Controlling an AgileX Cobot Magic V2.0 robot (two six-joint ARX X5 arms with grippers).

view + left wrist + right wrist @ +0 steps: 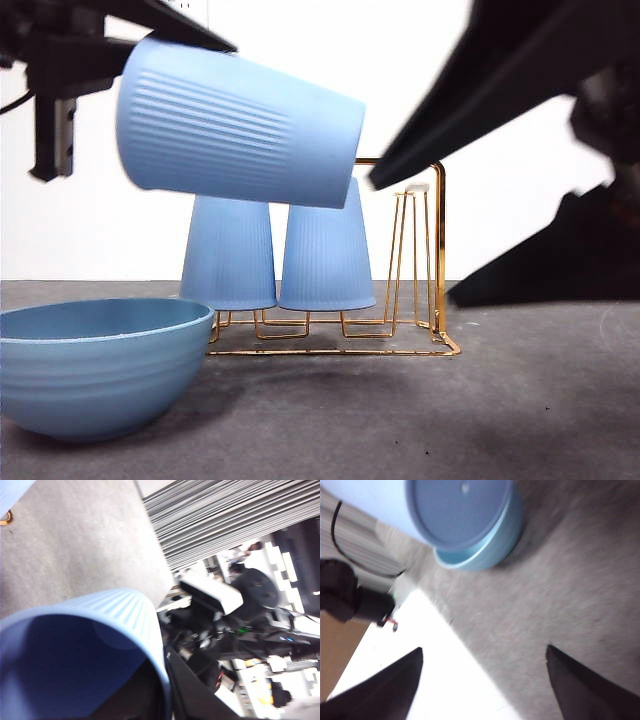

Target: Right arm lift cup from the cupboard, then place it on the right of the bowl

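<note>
A light-blue ribbed cup [235, 130] hangs tilted on its side in the air, above the teal bowl [95, 365] and in front of the gold wire cupboard [440, 250]. My left gripper [175, 30] is shut on its rim; the left wrist view is filled by the cup's [75, 650] open mouth, with one black jaw beside it. My right gripper [484, 649] is open and holds nothing. It looks at the cup's flat base [457, 510] and the bowl [490, 545] under it. In the front view the right gripper [411, 240] reaches in, blurred, from the right.
Two more blue cups [230, 255] [325, 255] stand upside down on the cupboard's left part, and thin bare prongs rise at its right end. Grey table [450, 420] stretches to the right of the bowl.
</note>
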